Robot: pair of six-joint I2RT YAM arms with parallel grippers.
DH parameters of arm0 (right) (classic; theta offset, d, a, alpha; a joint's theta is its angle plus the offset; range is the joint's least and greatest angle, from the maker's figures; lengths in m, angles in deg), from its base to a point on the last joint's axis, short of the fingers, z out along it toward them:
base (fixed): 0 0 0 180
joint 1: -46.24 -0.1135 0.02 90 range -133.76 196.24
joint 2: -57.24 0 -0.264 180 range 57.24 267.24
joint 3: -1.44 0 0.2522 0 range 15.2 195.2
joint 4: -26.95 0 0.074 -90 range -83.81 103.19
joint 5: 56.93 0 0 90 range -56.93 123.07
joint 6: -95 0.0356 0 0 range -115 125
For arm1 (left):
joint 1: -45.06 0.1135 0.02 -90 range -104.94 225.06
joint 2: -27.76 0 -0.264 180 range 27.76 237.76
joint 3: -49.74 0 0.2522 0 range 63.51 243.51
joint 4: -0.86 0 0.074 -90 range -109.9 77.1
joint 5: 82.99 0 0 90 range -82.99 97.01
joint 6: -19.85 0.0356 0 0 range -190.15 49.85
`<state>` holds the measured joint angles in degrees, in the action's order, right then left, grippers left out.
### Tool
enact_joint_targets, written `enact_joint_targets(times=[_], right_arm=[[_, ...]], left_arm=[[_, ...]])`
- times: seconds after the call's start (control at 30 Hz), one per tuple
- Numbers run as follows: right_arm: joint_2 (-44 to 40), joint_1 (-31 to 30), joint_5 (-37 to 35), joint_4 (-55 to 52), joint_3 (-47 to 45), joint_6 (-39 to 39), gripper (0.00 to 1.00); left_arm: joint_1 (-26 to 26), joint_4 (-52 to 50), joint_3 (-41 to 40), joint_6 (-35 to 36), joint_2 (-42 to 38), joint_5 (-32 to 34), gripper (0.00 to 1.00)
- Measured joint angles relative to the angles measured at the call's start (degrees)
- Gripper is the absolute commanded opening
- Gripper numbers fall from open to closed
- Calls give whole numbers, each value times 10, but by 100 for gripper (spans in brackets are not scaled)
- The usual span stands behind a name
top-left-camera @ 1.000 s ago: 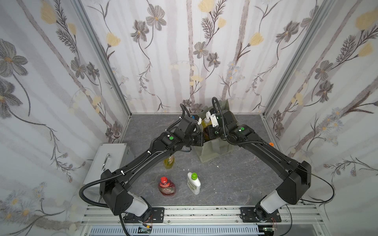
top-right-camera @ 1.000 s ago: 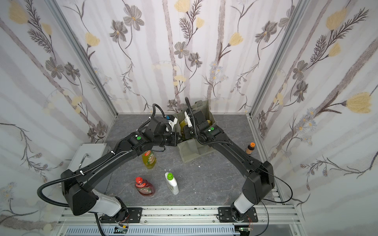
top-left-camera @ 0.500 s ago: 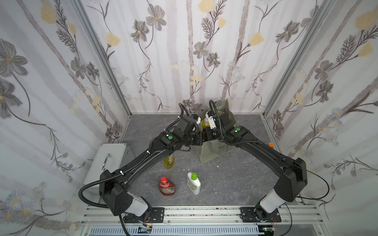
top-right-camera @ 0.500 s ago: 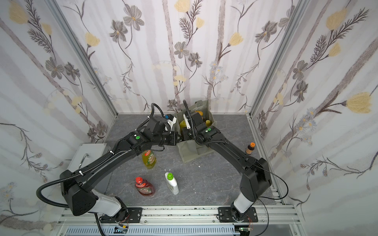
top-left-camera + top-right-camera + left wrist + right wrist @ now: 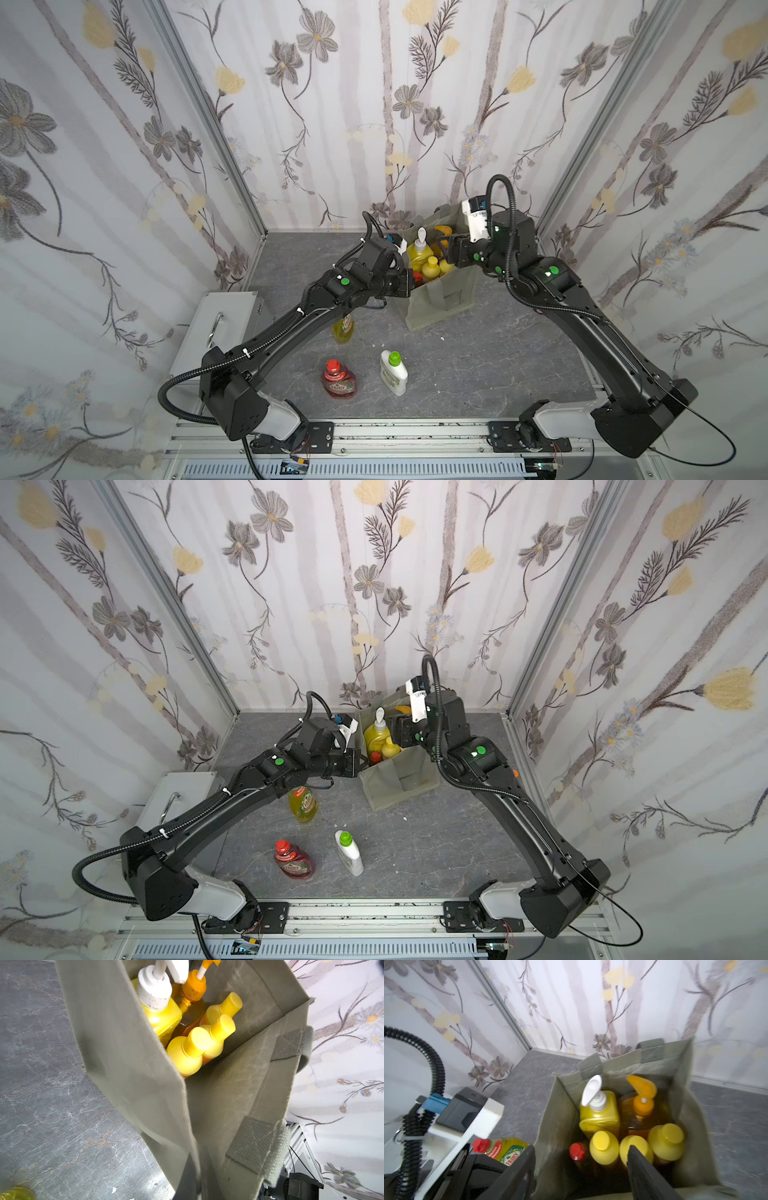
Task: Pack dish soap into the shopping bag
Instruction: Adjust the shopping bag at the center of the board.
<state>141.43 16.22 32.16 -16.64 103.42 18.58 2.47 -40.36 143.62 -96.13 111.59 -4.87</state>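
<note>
The shopping bag [image 5: 440, 299] stands at the far middle of the table [image 5: 498, 353]; inside it are a yellow pump bottle [image 5: 600, 1113], an orange pump bottle [image 5: 641, 1105] and yellow-capped bottles [image 5: 604, 1147]; the right gripper [image 5: 580, 1148] hangs above its mouth, jaws wide and empty; the left gripper [image 5: 409, 284] is at its near left corner, and I cannot tell its jaws; nearer rest a yellow-green bottle [image 5: 343, 330], a red bottle [image 5: 338, 380] and a white bottle [image 5: 392, 374].

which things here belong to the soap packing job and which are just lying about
For the job: shopping bag; yellow pump bottle, orange pump bottle and yellow-capped bottles inside it; yellow-green bottle, red bottle and white bottle on the table.
Just lying about: grey metal box.
</note>
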Motion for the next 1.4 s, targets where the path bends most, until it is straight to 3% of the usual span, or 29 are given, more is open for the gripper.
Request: enact_joint_targets(times=[0.07, 0.13, 0.47, 0.73, 0.8, 0.93, 1.1, 1.27, 1.4], right_arm=[[-6, 29, -19, -16, -2, -9, 71], [-1, 52, -45, -36, -4, -17, 72], [104, 111, -69, -95, 32, -34, 71], [172, 125, -37, -101, 126, -49, 69], [185, 129, -37, -110, 130, -53, 67], [187, 131, -37, -127, 120, -56, 59], [161, 130, -33, -132, 75, -55, 38], [117, 131, -33, -128, 21, -48, 20], [90, 130, -32, -129, -15, -42, 11]], left_arm=[[0, 7, -4, 0, -2, -2, 65], [0, 6, -7, -4, -7, -3, 72], [20, -1, 18, -3, -13, 14, 74], [62, -14, 122, -4, 55, 16, 76], [68, -21, 149, -4, 82, 16, 72], [70, -41, 179, 1, 124, 10, 52], [72, -48, 196, 3, 146, 1, 29], [72, -56, 214, 17, 158, 0, 15], [72, -59, 219, 26, 159, -2, 6]])
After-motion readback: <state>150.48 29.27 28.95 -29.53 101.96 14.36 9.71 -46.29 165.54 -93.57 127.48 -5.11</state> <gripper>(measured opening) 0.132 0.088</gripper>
